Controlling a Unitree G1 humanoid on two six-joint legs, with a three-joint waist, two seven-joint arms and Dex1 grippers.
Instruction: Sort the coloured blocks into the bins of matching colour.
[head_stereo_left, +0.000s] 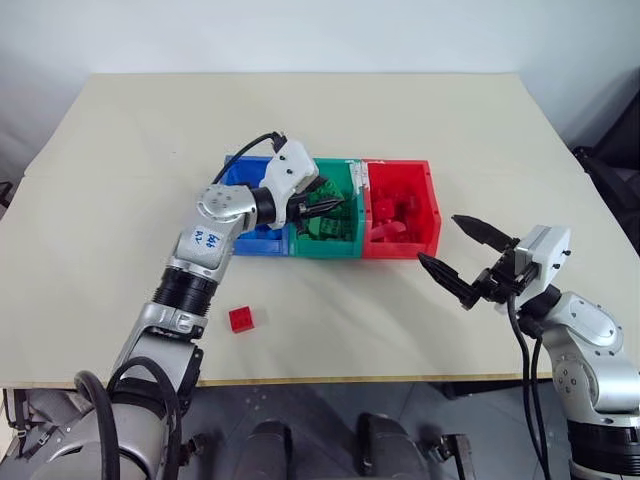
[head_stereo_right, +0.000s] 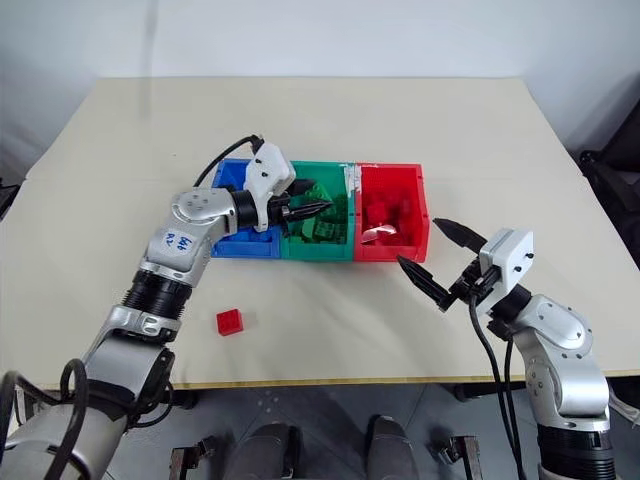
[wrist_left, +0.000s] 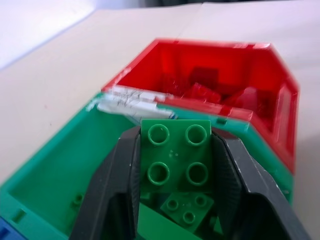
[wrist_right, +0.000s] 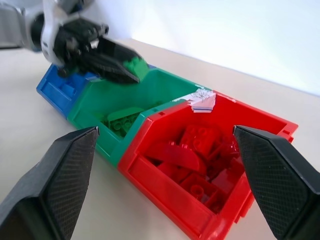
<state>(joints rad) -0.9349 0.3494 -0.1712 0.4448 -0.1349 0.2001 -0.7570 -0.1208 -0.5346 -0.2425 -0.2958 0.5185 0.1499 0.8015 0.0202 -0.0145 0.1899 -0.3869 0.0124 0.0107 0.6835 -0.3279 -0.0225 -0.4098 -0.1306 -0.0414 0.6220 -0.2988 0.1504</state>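
Lone red brick (head_stereo_left: 241, 319) sits on the pale table (head_stereo_left: 120, 180) near its front edge, studs up, well apart from the bins and closest to our left arm; our right arm is far across the tabletop from it.

Blue bin (head_stereo_left: 240, 172) comes first in the joined row: hard glossy plastic, open-topped, a few blue pieces inside.

Left pincer (head_stereo_right: 318, 207) hangs over the green bin (head_stereo_left: 345, 180), pointing roughly level toward the red bin. Its black, finely ribbed fingers (wrist_left: 112, 190) are narrowed on a green brick (wrist_left: 175, 155): square, four round studs, smooth faces. The bin lies directly beneath the brick, so we judge a release here would land it among the green pieces (wrist_right: 120, 122) already on the floor. No long axis to align.

Red bin (head_stereo_right: 418, 195) last, holding a jumble of red bricks (wrist_right: 200, 150); taped strip on the shared wall with the green one.

Right pincer (head_stereo_left: 462, 258) stands just off the red bin's front corner, spread wide, holding nothing, aimed at the bins.
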